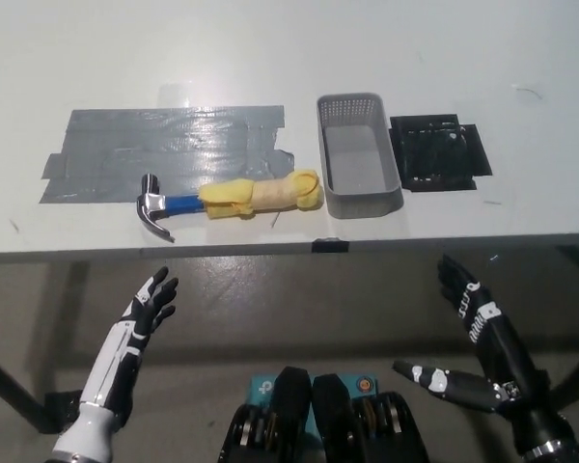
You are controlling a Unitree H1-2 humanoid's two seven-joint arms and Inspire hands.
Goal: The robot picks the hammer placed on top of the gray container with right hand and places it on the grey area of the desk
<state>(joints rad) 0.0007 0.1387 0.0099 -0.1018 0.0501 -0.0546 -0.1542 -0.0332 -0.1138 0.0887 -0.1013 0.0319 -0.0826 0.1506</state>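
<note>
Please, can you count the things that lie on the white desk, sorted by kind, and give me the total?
Hammer: 1, blue and yellow handle, lying partly on the grey tape area
Grey container: 1, nothing in it
Grey tape area: 1
Black tape patch: 1
Total: 4

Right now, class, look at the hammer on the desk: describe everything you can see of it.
The hammer lies flat on the white desk, lengthwise left to right. Its shiny metal claw head sits at the left, then a short stretch of blue handle; the rest is wrapped in yellow padding that looks soft. It lies along the lower edge of the grey taped area, its padded end near the gray container. Neither hand touches it.
</note>
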